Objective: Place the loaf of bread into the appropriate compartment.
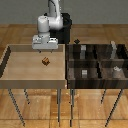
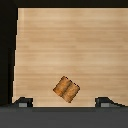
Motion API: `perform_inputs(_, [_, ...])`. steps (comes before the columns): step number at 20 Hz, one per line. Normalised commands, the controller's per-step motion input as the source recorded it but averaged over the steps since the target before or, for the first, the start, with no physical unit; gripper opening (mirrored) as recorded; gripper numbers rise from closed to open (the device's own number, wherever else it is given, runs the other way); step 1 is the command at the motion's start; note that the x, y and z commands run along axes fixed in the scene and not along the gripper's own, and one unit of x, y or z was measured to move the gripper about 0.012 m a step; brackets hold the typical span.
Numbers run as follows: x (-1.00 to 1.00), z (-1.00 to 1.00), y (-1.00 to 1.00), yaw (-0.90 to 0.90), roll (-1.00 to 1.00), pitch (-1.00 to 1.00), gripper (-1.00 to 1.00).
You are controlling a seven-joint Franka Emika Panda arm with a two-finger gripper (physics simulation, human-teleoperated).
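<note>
Loaf of bread (image 1: 46,61) sits alone on the floor of the light tan tray (image 1: 15,75), centre-left of the exterior frame, not touched by anything. In the wrist view the loaf (image 2: 66,88) shows low in the frame, turned roughly diagonal to the tray's edges.

Gripper (image 1: 44,48) hangs above the loaf, clearly off it, holding nothing. Both fingertips (image 2: 22,103) sit at the lower corners of the wrist frame, well apart, so the claw is spread wide.

Step in hand, as I read it: descend and grasp. Notes:
- loaf is roughly centred between the fingers; keep it midway while going down
- rotate the wrist to match the diagonal, so the pads close on two flat sides, not on corners
- the thing is tiny versus the claw; go low enough for the pads to catch its sides, stop short of the tray floor
- close gently, it could squirt out

Target is the dark divided box (image 1: 95,48) on the right of the exterior frame. Some cells hold pale grey blocks (image 1: 84,72). Which compartment (image 1: 80,75) is the right one I can't tell from here
</note>
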Motion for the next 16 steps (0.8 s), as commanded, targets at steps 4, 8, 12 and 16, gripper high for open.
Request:
perform_inputs(4, [0.0,-1.0,0.0,0.0,0.0,0.0,1.0])
perform_inputs(8, [0.0,-0.25,-0.12,0.0,0.0,0.0,1.0])
perform_inputs(12, [0.0,-0.25,0.0,0.0,0.0,0.0,1.0])
perform_inputs(16, [0.0,-0.75,0.0,0.0,0.0,0.0,1.0])
